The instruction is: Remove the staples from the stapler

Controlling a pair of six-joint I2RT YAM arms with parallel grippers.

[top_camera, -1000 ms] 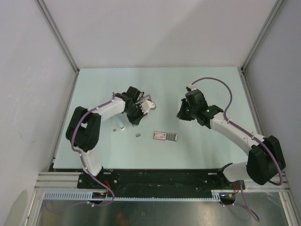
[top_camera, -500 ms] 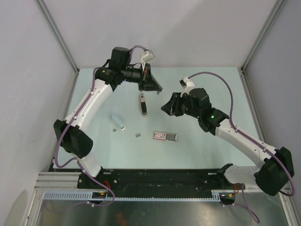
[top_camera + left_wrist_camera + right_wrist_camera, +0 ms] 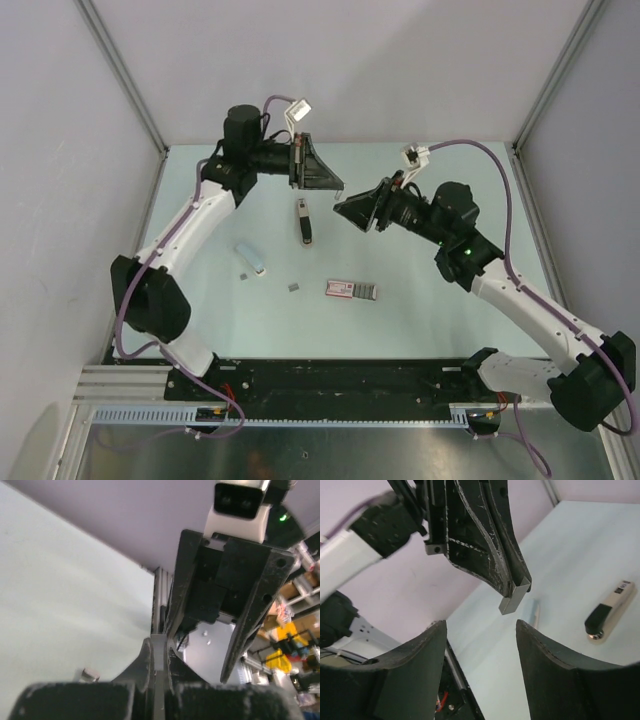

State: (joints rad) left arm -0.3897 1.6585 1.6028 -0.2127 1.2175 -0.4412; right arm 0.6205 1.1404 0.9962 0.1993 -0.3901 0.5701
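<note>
Above the desk, the left pincer is clamped on the staples, facing the right pincer, spread apart.

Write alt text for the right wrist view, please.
The left tool pinches a short grey strip of staples at its fingertips, held above the table. The right tool frames it from below, open and empty. The stapler lies on the table at right.

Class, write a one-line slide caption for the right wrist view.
Left gripper holds a staple strip before the open right gripper; the stapler lies on the table.
</note>
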